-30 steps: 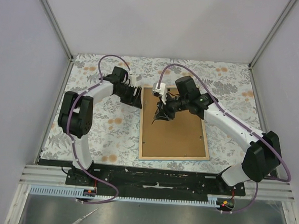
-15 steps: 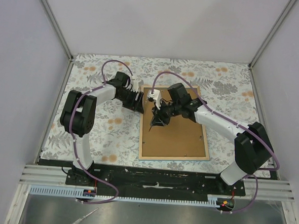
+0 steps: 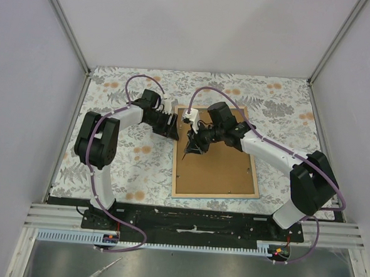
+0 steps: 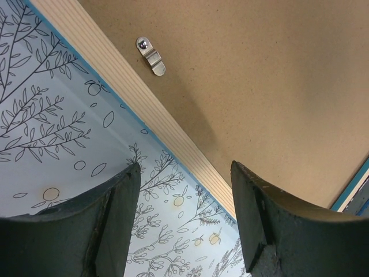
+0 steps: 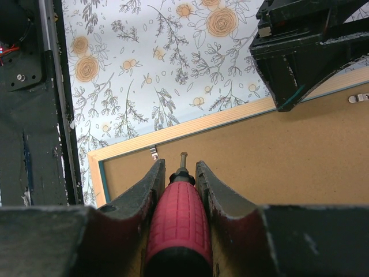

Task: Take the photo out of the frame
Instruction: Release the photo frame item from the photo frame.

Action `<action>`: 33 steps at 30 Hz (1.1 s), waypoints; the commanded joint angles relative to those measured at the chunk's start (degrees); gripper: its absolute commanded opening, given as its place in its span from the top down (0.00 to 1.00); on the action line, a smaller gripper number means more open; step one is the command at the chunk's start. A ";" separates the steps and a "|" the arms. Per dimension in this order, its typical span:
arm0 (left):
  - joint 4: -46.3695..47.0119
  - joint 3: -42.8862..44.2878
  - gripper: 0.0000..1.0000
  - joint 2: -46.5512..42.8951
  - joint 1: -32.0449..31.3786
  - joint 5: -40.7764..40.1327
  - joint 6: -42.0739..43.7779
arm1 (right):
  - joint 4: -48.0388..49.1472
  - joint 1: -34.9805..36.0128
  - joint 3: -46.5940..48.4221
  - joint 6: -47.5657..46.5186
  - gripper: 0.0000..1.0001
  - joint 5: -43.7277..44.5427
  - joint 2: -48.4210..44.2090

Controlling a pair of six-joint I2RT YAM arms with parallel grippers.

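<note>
Face down on floral-patterned table cover (image 3: 133, 160): thin blue rectangular frame (image 3: 216, 195), light wood back up, photo (image 3: 224, 169) inside with plain brown board side showing. Pinched in right gripper (image 5: 180, 173): red ribbed-handled screwdriver (image 5: 177, 219), tip near small metal clip (image 5: 154, 152) on left rail. Spread apart over same rail: left gripper (image 4: 184, 173).

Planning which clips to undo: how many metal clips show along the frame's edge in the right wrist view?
2 clips: one by the screwdriver tip, one at that view's right edge. Others may be hidden.
</note>
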 commanded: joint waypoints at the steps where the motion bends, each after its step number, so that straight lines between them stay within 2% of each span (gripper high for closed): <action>1: 1.26 -0.83 0.30 -0.08 -0.12 2.08 -0.90 | 2.58 0.35 -0.45 -0.18 1.00 1.28 -1.06; 5: 1.53 -0.66 0.34 0.54 -0.12 1.74 -1.77 | 2.50 0.26 -0.45 -1.06 1.00 2.33 -1.59; 12: 1.88 0.31 0.41 2.38 -0.21 -3.45 -5.02 | 2.32 0.26 -0.54 -2.29 1.00 3.39 -2.55; 21: 2.58 0.84 0.45 4.23 -0.30 -2.49 -6.78 | 2.14 0.26 -0.45 -2.56 1.00 3.74 -2.38; 33: 3.11 0.93 0.60 5.37 -0.38 -4.77 -8.19 | 2.14 0.26 -0.19 -2.29 1.00 3.48 -2.03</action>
